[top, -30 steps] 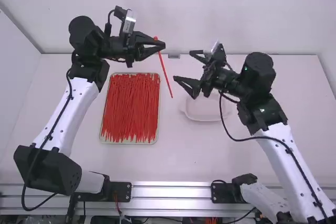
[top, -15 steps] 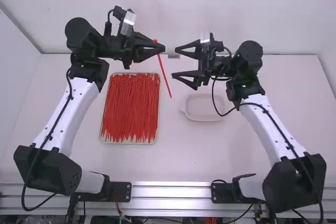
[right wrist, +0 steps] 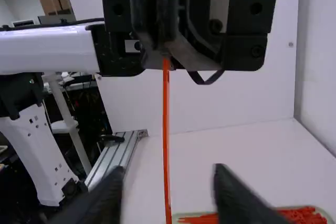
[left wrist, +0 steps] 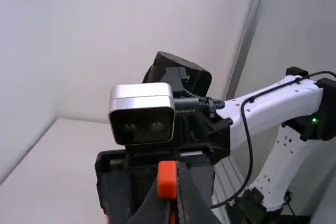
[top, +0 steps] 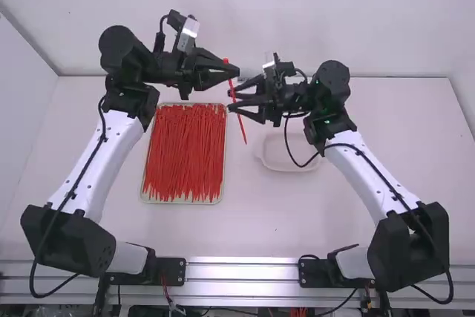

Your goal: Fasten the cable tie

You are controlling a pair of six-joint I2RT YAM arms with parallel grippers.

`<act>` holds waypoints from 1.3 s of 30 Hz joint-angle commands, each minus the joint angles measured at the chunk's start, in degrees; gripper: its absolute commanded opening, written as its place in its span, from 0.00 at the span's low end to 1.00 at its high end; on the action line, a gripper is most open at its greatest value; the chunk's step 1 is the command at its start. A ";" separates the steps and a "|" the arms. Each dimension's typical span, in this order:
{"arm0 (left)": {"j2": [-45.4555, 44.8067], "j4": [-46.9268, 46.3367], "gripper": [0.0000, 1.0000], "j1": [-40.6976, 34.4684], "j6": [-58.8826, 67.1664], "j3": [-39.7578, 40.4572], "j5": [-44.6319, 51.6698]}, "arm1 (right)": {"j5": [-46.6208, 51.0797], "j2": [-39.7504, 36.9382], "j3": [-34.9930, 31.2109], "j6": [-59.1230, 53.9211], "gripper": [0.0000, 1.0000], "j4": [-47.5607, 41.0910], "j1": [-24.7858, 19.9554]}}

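My left gripper is raised above the table's far middle, shut on the head of a red cable tie whose tail hangs down and slightly right. In the left wrist view the tie's head is pinched between my fingers. My right gripper faces it from the right, open, with one finger above and one below the hanging strap. In the right wrist view the cable tie drops from the left gripper and runs between my own spread fingers.
A tray packed with a great many red cable ties lies left of centre. A white bowl sits on the table under the right arm. The right gripper's camera looms close in the left wrist view.
The right arm has swung left toward the tie, its open fingers now straddling the strap. The left gripper has shifted slightly right, still holding the tie.
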 commanded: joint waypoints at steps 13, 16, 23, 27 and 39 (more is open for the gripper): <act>-0.26 -0.83 0.27 -0.44 -0.17 1.31 -4.39 | -0.09 0.11 1.36 1.79 0.00 2.29 0.17; -0.26 1.44 0.32 -0.48 -1.62 1.31 -4.52 | 1.62 0.11 1.36 3.23 0.00 5.01 0.20; -0.26 10.08 0.25 -0.48 -8.26 1.31 -5.73 | 4.87 0.11 1.33 3.23 0.00 6.62 1.70; -0.26 12.81 0.20 -0.48 -9.25 1.31 -5.64 | 5.88 0.11 1.33 3.21 0.00 7.89 1.68; -0.26 12.85 0.19 -0.44 -9.25 1.31 -6.14 | 7.82 0.13 1.33 5.95 0.00 12.59 1.68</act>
